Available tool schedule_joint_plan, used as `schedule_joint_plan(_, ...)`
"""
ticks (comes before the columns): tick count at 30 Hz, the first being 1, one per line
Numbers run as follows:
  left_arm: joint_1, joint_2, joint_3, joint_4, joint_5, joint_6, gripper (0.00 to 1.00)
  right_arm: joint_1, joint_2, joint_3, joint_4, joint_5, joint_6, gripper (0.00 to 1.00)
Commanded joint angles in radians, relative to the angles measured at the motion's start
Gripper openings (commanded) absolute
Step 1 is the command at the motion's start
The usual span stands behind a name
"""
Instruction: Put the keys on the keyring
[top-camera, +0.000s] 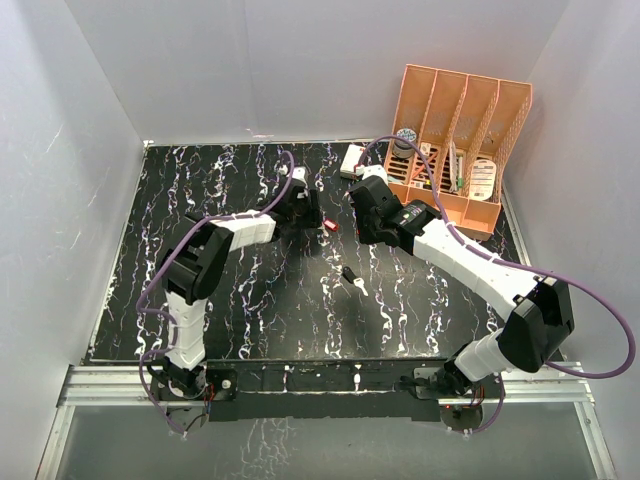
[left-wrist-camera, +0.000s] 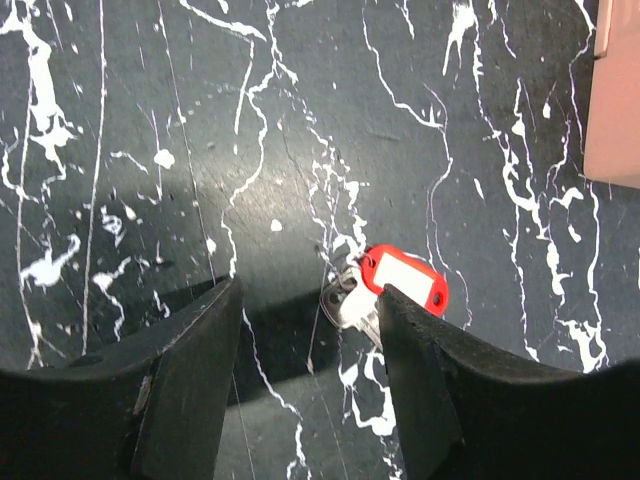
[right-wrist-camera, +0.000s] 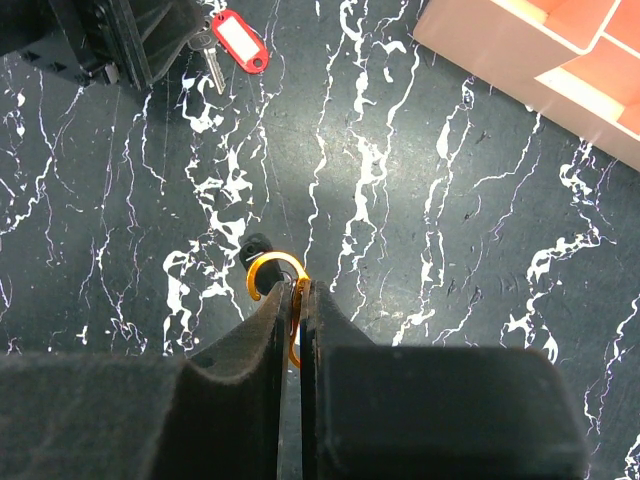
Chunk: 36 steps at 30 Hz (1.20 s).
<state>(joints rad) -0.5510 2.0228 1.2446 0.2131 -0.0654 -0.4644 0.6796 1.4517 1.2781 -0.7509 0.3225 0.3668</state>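
Right wrist: your right gripper (right-wrist-camera: 297, 292) is clenched on the keyring (right-wrist-camera: 264, 263), left gripper (left-wrist-camera: 310, 292) gapes over the red-headed key (left-wrist-camera: 405, 280) by the far edge; nothing looks threaded yet.

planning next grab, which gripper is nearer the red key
Left. The left gripper is open right at the red key; the right gripper, shut on the keyring, sits farther away.

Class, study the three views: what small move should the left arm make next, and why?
Probably ease the left gripper down and shut it on the red key. Its jaws stand open with the key at their tips, ungripped on the table, while the right gripper is shut on the keyring.
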Motion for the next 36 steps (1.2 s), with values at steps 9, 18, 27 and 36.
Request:
schedule_joint_plan(9,0.014,0.052,0.093,0.044,0.080,0.035,0.52,0.003,-0.027,0.009,0.052,0.010,-0.014,0.00)
schedule_joint_plan(18,0.014,0.074,0.102,0.043,0.109,0.036,0.48,0.004,-0.019,0.012,0.053,0.010,-0.016,0.00)
schedule_joint_plan(27,0.014,0.078,0.096,0.048,0.126,0.038,0.45,0.003,-0.018,0.011,0.053,0.013,-0.015,0.00)
schedule_joint_plan(36,0.015,0.077,0.082,0.062,0.140,0.041,0.38,0.004,-0.018,0.011,0.053,0.015,-0.016,0.00)
